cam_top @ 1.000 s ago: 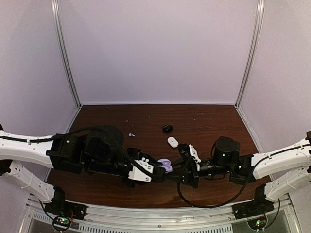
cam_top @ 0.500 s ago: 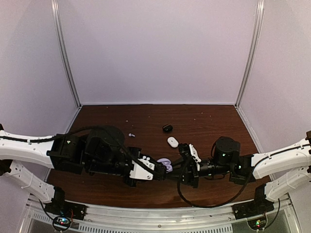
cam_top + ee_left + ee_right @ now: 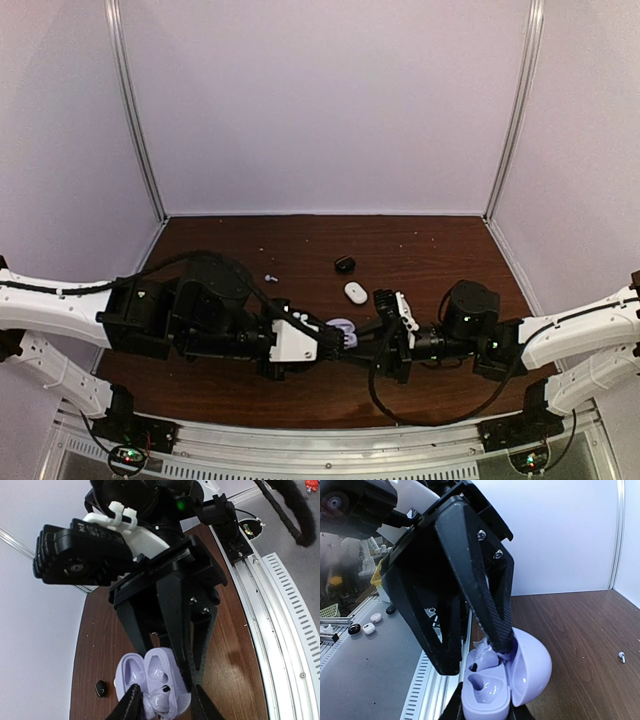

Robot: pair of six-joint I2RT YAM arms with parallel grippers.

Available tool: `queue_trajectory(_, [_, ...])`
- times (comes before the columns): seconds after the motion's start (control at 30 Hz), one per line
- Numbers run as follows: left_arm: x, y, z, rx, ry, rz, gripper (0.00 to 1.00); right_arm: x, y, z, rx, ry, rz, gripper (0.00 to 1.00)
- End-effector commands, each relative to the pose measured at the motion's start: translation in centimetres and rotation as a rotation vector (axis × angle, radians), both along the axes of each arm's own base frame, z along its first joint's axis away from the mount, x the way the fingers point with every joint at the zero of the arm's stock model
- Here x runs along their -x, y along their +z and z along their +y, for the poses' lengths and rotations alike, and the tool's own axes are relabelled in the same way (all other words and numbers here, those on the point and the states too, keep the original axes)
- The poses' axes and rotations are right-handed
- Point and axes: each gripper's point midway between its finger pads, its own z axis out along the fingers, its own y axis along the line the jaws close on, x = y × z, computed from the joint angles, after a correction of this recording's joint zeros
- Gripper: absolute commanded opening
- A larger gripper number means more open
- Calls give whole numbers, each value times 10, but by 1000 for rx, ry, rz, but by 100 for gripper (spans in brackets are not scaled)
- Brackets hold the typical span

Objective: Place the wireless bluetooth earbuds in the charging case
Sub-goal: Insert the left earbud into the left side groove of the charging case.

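Between left gripper (image 3: 165, 692) jaws, lavender earbud (image 3: 159, 701)

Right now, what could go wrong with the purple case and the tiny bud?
1. The bud looks perched at its slot in the open case, not pressed in. If the left gripper lets go or pushes crookedly, it might pop out onto the table.
2. The right gripper pinches only the case's lower end, so a hard push could twist the case loose.
3. Both grippers' fingers are crowded together and could bump.
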Motion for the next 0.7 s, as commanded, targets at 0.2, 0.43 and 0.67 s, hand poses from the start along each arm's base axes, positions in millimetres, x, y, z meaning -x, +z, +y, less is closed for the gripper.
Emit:
queue_trajectory(0.2, [-4,17,12,82,59,23,34,-4,23,-8,-84,-39,-41,0])
queue_trajectory(0.43, [-6,13,9,73,70,20,34,-3,25,-7,-86,-33,-45,0])
queue_trajectory(0.67, [-11,17,11,81,94,3,35,-3,21,-4,-71,-25,-42,0])
